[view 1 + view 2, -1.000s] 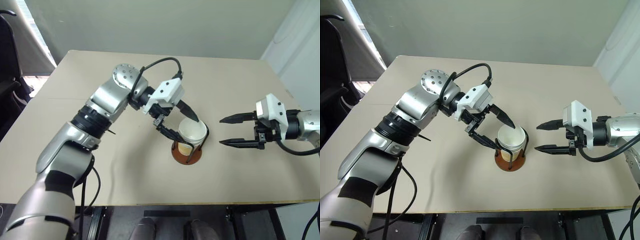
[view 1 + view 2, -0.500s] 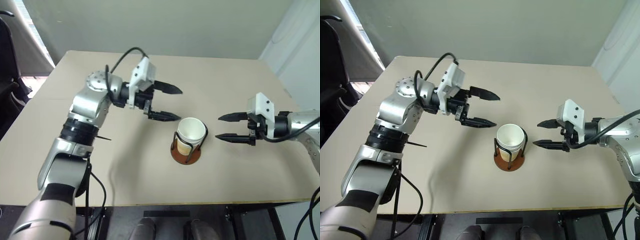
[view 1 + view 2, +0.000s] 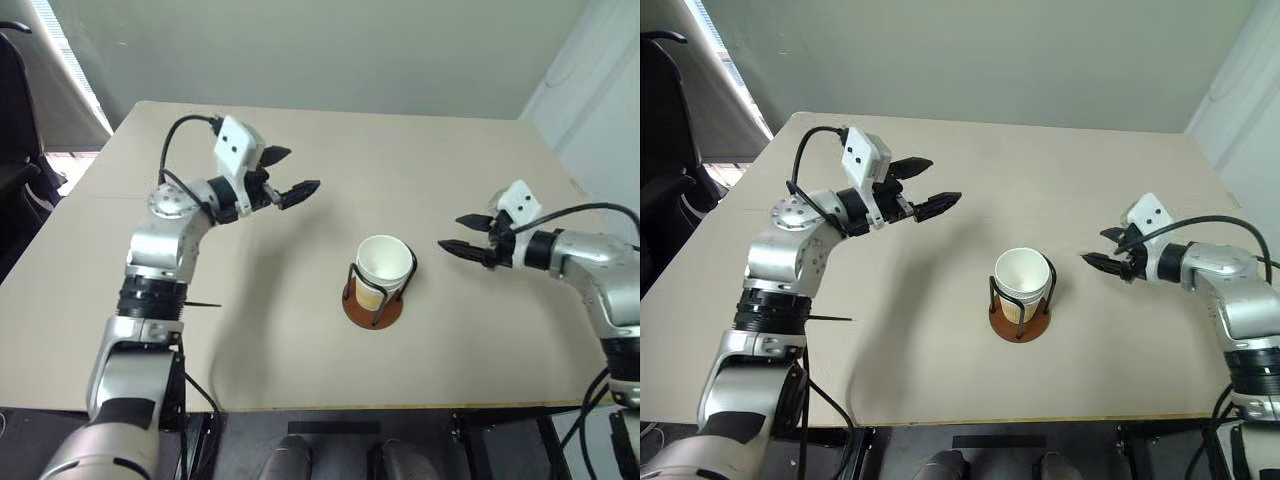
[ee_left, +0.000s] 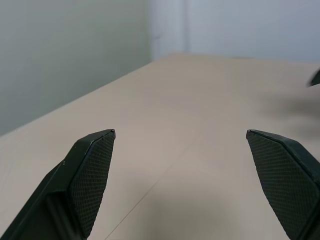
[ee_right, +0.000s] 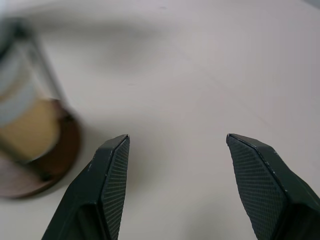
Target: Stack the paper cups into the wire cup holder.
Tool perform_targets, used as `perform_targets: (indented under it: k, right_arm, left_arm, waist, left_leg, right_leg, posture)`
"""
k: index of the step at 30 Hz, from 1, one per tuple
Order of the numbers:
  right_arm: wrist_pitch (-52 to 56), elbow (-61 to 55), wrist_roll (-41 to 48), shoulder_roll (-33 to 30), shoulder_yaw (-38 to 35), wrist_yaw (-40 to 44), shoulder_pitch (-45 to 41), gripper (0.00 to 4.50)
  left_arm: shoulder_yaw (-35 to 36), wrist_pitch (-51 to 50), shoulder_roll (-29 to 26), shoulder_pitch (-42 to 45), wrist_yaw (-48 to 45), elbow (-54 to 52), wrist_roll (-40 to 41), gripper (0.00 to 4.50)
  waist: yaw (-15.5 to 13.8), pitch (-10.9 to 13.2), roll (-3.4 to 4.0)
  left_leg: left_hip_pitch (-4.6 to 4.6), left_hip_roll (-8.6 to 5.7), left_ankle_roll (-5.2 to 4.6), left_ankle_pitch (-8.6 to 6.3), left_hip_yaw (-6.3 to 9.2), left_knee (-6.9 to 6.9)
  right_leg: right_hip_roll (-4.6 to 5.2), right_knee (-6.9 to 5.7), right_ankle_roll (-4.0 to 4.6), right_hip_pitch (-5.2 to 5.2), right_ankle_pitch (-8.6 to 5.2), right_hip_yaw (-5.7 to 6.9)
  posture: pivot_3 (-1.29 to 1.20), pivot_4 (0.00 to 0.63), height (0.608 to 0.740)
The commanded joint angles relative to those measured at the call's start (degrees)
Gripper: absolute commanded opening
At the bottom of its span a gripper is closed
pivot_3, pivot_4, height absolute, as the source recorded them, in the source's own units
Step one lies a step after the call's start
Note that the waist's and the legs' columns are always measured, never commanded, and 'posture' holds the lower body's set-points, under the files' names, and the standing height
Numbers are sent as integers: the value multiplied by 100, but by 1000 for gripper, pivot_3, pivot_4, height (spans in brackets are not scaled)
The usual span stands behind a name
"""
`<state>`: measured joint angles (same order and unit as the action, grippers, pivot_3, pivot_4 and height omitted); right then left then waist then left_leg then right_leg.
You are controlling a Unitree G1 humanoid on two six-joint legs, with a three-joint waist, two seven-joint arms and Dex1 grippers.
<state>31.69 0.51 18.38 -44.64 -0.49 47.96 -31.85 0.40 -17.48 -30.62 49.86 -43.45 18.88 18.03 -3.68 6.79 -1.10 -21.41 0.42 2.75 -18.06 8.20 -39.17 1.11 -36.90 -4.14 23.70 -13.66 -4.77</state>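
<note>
Beige and bare, the surface (image 3: 300,330) stretches under both arms, with a grey-green wall behind it and a dark chair at its left edge.

Two black fingers (image 4: 90,175) of the left gripper (image 3: 290,175) stand wide apart with nothing between them, held above the surface well to the left of and behind the holder, pointing toward the right. A white block sits on top of that wrist, and a black cable loops from it back to the silver arm.

On the right, the two fingers (image 5: 112,180) of the right gripper (image 3: 463,234) are also spread and empty. They point leftward toward the holder, near it but not touching. That wrist carries a white block as well, with a black cable running back along the arm.

Between the two grippers stands the wire cup holder (image 3: 373,305), one in number: a round reddish-brown disc with upright black wire loops. Inside the loops sit the paper cups (image 3: 383,262), nested upright, white at the rim and inside, tan-yellow on the outer wall. From above one open mouth shows, with a second rim edge just beneath it; how many cups are nested in all cannot be counted.

No brand, label or writing can be read anywhere.
</note>
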Motion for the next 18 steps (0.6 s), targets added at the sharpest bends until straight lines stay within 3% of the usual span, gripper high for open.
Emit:
perform_targets:
  k: [1, 7, 18]
  right_arm:
    - [-315, 230, -265, 196, -220, -506, -193, 3100]
    - [-700, 1110, -606, 954, -721, -1979, -487, 3100]
    - [-987, 1755, -349, 1833, -1730, -3533, -757, 3100]
  left_arm:
    - [304, -30, 134, 55, 662, 16, -161, 4492]
    - [660, 102, 478, 41, 1893, 388, -458, 4492]
    - [917, 27, 873, -271, 2638, 363, -492, 4492]
  waist:
    - [-1, 0, 0]
    - [-7, 0, 0]
    - [-14, 0, 1]
  left_leg:
    - [0, 0, 0, 0, 1, -1]
    - [7, -3, 1, 0, -12, 8]
    - [5, -4, 2, 0, -48, 17]
  right_leg:
    - [0, 0, 0, 1, 0, 0]
    - [3, 0, 2, 13, -1, 0]
    - [4, -5, 5, 33, -1, 3]
  posture:
    - [0, 150, 740]
    - [0, 150, 740]
    - [0, 150, 740]
